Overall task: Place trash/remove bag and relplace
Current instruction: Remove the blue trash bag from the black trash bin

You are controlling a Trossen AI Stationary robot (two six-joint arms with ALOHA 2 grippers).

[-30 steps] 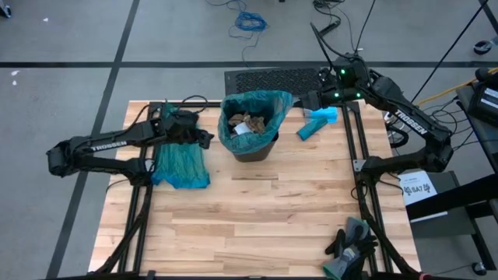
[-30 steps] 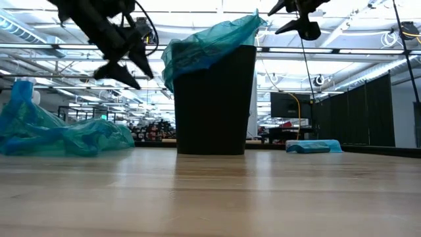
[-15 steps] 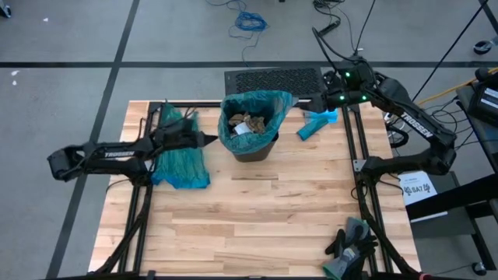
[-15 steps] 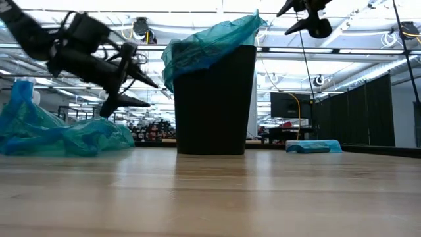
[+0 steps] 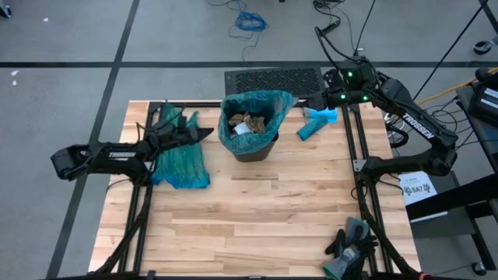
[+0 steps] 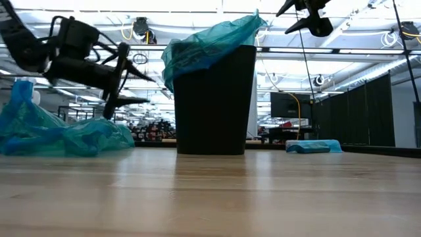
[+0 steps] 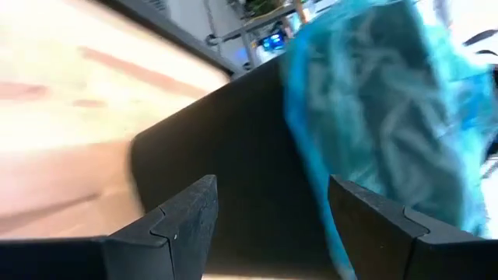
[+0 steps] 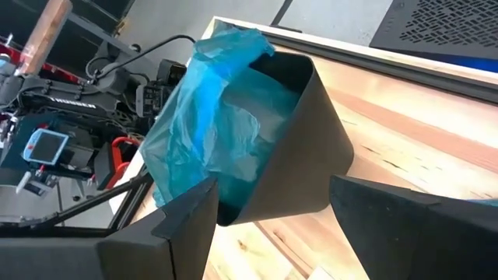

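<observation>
A black bin [image 5: 253, 144] stands at the table's far middle, lined with a teal bag [image 5: 257, 103] folded over its rim. Trash [image 5: 247, 124], brown and white scraps, lies inside it. My left gripper [image 5: 207, 133] is open and nearly level, just left of the bin's wall [image 7: 249, 171], pointing at it; in the low view the left gripper [image 6: 141, 91] stands a little short of the bin [image 6: 214, 99]. My right gripper [image 5: 309, 99] hovers open, high at the bin's far right, looking down on the bag [image 8: 202, 132].
A loose teal bag [image 5: 180, 159] lies crumpled on the table under my left arm. A light-blue pack [image 5: 317, 123] lies right of the bin. Dark gloves [image 5: 350, 245] lie at the near right edge. Bare wood stretches across the near half.
My left gripper is still at about the height of the bin's upper wall. It has tipped from slanting down to nearly level and rolled, its open fingers now pointing at the bin's left side.
</observation>
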